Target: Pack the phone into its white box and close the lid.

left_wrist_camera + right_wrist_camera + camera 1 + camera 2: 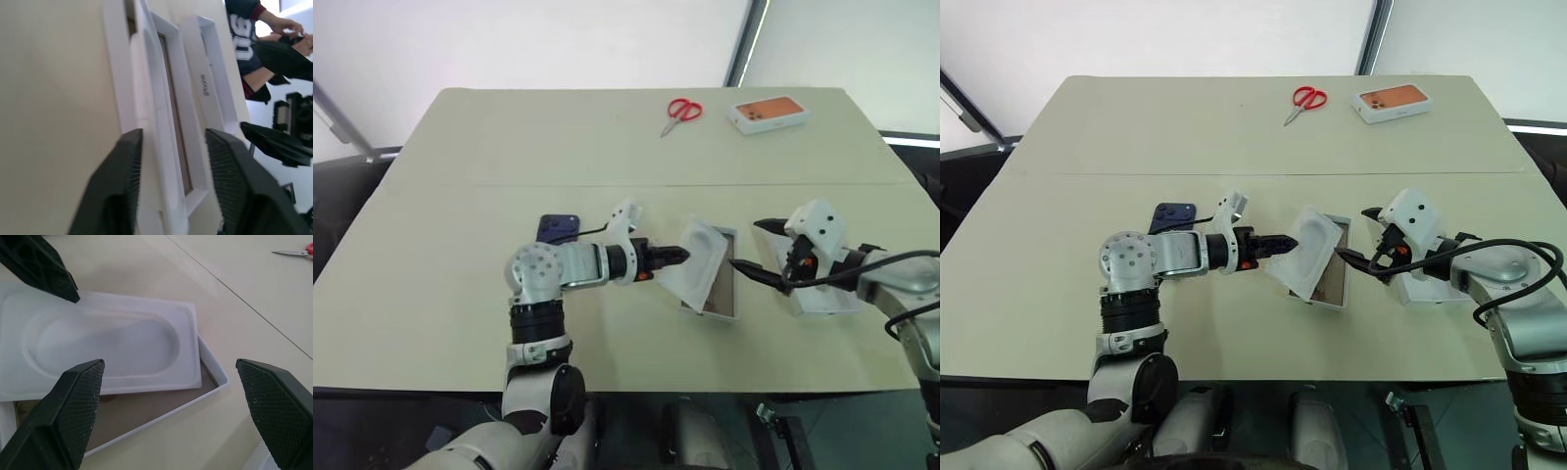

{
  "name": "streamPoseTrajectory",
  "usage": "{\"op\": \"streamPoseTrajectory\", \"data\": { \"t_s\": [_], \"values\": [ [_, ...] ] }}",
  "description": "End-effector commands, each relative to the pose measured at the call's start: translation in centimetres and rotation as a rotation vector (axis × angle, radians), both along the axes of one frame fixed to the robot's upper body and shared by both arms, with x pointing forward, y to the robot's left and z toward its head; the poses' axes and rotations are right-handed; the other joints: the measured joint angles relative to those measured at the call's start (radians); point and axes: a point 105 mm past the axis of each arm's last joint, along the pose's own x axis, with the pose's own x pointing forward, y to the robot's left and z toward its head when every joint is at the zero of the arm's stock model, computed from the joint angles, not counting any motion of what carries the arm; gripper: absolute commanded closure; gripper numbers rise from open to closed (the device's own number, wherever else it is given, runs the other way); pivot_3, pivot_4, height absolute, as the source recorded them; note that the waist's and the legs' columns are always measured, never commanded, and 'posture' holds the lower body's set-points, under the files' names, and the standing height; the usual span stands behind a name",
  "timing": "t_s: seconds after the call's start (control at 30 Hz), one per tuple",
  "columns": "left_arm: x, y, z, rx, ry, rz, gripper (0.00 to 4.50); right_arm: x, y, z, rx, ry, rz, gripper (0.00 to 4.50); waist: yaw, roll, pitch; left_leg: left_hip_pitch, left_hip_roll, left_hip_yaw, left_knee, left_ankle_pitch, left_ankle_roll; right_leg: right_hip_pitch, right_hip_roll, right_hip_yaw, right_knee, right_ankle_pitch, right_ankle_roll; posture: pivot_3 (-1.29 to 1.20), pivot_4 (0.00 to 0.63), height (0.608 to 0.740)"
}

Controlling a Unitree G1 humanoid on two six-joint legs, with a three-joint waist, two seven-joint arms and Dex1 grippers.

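So from my seat here the white box [726, 284] is sitting mid-bench, a bit right of center, brownish floor showing along its right side. The annoying bit: a thin white insert [700, 262] with a rounded recess is propped tilted over the box's left half, covering most of the opening. That's what stands in the way right now.

My left end effector [677, 256] is reaching in from the left with its tips right at the insert's edge. In the left wrist view its fingers [120, 186] stand apart with the insert's edge between them, not pinched on it as far as I can see. The right end effector [746, 259] comes in from the right, fingers spread wide, hovering just beside the box's right wall and holding nothing.

The phone [556, 228] is lying flat on the bench behind my left arm, well apart from the box, partly hidden by the arm. The lid [827, 299] lies on the bench under my right wrist, just to the right of the box, open side up.

Other stuff: red-handled scissors [681, 114] and a white box with an orange top [767, 114] at the far edge of the bench [460, 294], both well out of the way. A person [254, 44] shows in the left wrist view beyond the bench.
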Motion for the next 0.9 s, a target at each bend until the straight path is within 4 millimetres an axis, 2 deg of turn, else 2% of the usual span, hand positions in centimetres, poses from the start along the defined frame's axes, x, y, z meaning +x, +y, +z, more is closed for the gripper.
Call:
{"op": "streamPoseTrajectory", "data": {
  "t_s": [0.03,0.1,0.2,0.3,0.43,0.53,0.6,0.7,0.77,0.9],
  "values": [
    [-1.8,-2.5,2.1,-0.08,-0.058,-0.112,0.61,0.1,0.7,1.0,-0.006,-0.046,0.025,0.0,0.0,0.0,0.0,0.0,0.0,0.0,0.0,0.0,0.0,0.0,0.0,0.0,0.0,0.0,0.0,0.0,0.15,0.697],
    [-1.5,-1.6,2.1,-0.08,-0.068,-0.094,0.61,0.2,1.1,0.9,-0.002,-0.045,0.033,0.0,-0.002,0.0,0.0,0.0,0.0,0.0,0.0,0.0,0.0,0.0,0.0,0.0,0.0,0.0,0.0,0.0,0.15,0.697],
    [-0.5,1.0,2.9,-0.111,-0.114,-0.022,0.55,0.0,2.4,0.5,0.011,-0.013,0.073,0.77,-0.004,0.0,0.0,0.0,0.0,0.0,0.0,0.0,0.0,0.0,0.0,0.0,0.0,0.0,0.0,0.0,0.15,0.697],
    [0.2,3.7,3.5,-0.106,-0.182,0.058,0.55,0.4,3.1,-0.1,-0.001,0.006,0.062,2.33,-0.006,0.0,0.0,0.0,0.001,0.0,0.0,0.0,0.0,0.0,0.0,0.0,0.0,0.0,0.0,0.0,0.15,0.697],
    [0.7,7.4,2.6,0.041,-0.29,0.146,0.55,0.7,4.0,-1.3,-0.054,0.043,0.045,4.35,-0.009,0.001,0.0,0.0,0.001,0.0,-0.001,0.0,-0.001,-0.001,0.0,0.0,0.0,0.0,0.0,0.0,0.15,0.697],
    [0.6,9.3,1.6,0.139,-0.355,0.168,0.55,0.7,4.4,-2.3,-0.101,0.077,0.045,4.47,-0.004,0.001,0.0,0.0,0.0,0.0,-0.001,0.001,-0.001,-0.001,0.0,0.0,0.0,0.0,0.0,0.0,0.15,0.697],
    [0.4,10.5,1.9,0.174,-0.48,0.185,0.55,0.9,4.6,-3.2,-0.157,0.08,0.044,4.47,0.0,0.001,0.0,0.0,0.0,0.0,-0.001,0.001,-0.001,-0.001,0.0,0.0,0.0,0.0,0.0,0.0,0.15,0.697],
    [0.0,10.9,1.9,0.199,-0.558,0.17,0.55,1.2,4.6,-3.6,-0.179,0.078,0.027,4.47,0.003,0.001,0.0,0.0,-0.001,0.0,-0.001,0.0,-0.001,-0.001,-0.001,0.0,-0.001,0.0,0.0,0.0,0.15,0.697],
    [-0.7,11.3,1.4,0.247,-0.632,0.126,0.55,2.4,3.8,-4.3,-0.255,0.055,-0.03,4.47,-0.001,0.001,0.0,0.0,-0.001,-0.001,-0.001,0.0,-0.001,0.0,-0.001,0.0,-0.001,0.0,0.0,0.0,0.15,0.697],
    [-2.0,12.0,-1.0,0.388,-0.704,0.002,0.55,4.4,3.4,-4.5,-0.308,-0.009,-0.103,4.47,-0.011,0.002,-0.001,0.001,0.0,0.0,-0.003,0.0,-0.001,-0.001,-0.001,0.001,-0.001,0.0,-0.001,0.0,0.15,0.697]
  ]
}}
